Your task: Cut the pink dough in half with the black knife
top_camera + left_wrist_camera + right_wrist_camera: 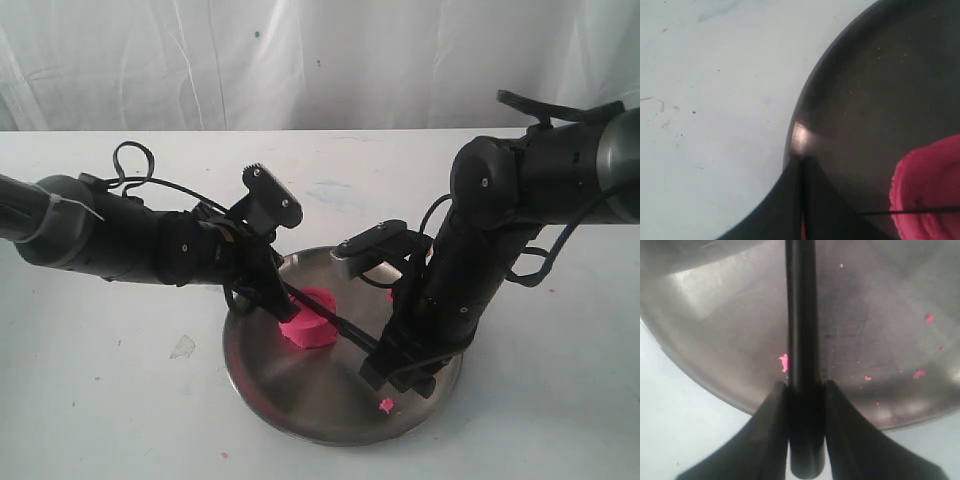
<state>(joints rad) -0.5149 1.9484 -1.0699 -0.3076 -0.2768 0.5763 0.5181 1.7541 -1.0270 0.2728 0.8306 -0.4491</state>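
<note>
White tabletop (pixel 100 400) under a white curtain (pixel 300 60) carries a round steel plate (pixel 300 400).

The right gripper (pixel 392 368) points steeply down over the plate's 4 o'clock side. Its arm comes in from 2 o'clock in the exterior view and folds at the elbow. Its two fingers are clamped on the handle of the black knife (pixel 345 328). The knife runs low across the plate toward 10 o'clock.

The left gripper (pixel 272 300) reaches in from 9 o'clock on a nearly level arm and tilts down at the plate's 10 o'clock rim. It sits just beside the pink dough (pixel 305 325), which lies on the plate left of centre with the blade passing over it.

The right wrist view shows the grip closely: the right gripper (pixel 802 385) squeezes the knife (pixel 801 315) from both sides above the plate (pixel 715 315), with pink crumbs (pixel 929 318) scattered around.

The left wrist view shows the left gripper (pixel 800 162) with its fingers pressed together along a thin seam, holding nothing I can make out. Its tip is at the rim of the plate (pixel 865 100). The dough (pixel 930 185) shows there with the thin blade edge (pixel 910 212) across it.

In the exterior view a crumb (pixel 385 405) lies at the plate's 5 o'clock. A pale scrap (pixel 182 347) sits on the table off the plate's 9 o'clock side. The right arm hides the plate's 3 o'clock edge.
</note>
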